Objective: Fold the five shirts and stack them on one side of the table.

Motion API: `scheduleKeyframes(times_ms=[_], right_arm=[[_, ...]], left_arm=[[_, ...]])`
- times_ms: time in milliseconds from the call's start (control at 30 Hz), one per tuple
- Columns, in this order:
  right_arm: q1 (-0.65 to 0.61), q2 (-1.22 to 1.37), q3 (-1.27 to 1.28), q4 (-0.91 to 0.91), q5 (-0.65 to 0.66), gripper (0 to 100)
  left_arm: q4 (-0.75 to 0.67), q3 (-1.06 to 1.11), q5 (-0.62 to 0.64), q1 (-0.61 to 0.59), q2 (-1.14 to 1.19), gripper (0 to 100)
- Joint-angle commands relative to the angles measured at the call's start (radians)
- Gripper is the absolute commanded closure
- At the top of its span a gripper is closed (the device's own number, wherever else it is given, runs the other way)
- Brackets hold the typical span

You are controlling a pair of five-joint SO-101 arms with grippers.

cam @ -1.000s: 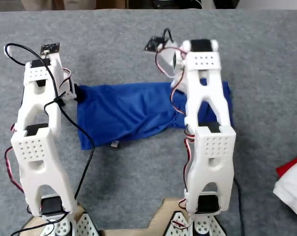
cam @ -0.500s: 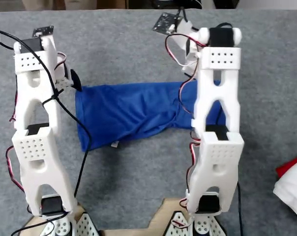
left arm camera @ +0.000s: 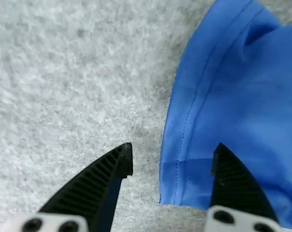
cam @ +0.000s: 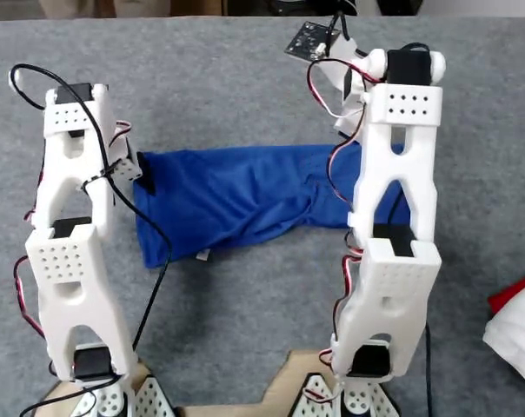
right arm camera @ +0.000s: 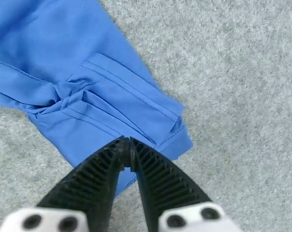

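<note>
blue shirt point(cam: 236, 200) lies part-folded on the grey table point(cam: 245, 95), between the 2 arms. left gripper point(left arm camera: 173, 147): jaws apart, empty, 1 tip over the shirt's hem corner, 1 over bare table. right gripper point(right arm camera: 129, 142): jaws pressed together, empty, above the shirt's other end.

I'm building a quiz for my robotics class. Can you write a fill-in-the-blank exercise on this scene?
1. The shirt lying between the two arms is ___ in colour.
2. The left claw, at the shirt's edge, is ___.
3. The right claw, over a corner of the shirt, is ___.
4. The table has a ___ covering.

Missing words: blue, open, shut, grey.
</note>
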Motion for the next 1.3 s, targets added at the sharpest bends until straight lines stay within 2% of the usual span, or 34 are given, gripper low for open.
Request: scheduleKeyframes(times_ms=[0, 133, 267, 400, 633, 733, 967, 1133, 1267], right_arm=[[0.012, -0.071, 0.002, 0.011, 0.011, 99.3], [0.010, -0.070, 0.002, 0.011, 0.009, 99.3], [0.013, -0.070, 0.002, 0.011, 0.014, 99.3], [0.013, -0.070, 0.001, 0.011, 0.015, 99.3], [0.058, -0.070, -0.004, 0.009, 0.017, 99.3], [0.077, -0.070, -0.001, 0.009, 0.018, 99.3], [0.096, -0.070, -0.001, 0.009, 0.018, 99.3], [0.094, -0.070, -0.001, 0.002, 0.017, 99.3], [0.094, -0.070, 0.001, -0.005, 0.011, 99.3]], left_arm=[[-0.055, 0.000, 0.020, 0.034, 0.025, 73], [-0.144, -0.020, 0.097, 0.074, 0.168, 73], [-0.048, -0.181, 0.135, 0.066, 0.260, 73], [-0.015, -0.273, 0.137, 0.068, 0.340, 73], [0.006, -0.348, 0.137, 0.054, 0.380, 93], [0.006, -0.348, 0.132, 0.038, 0.381, 98], [0.005, -0.381, 0.133, -0.101, 0.380, 98], [0.005, -0.508, 0.132, -0.241, 0.380, 98], [0.008, -0.601, 0.132, -0.308, 0.378, 98]])
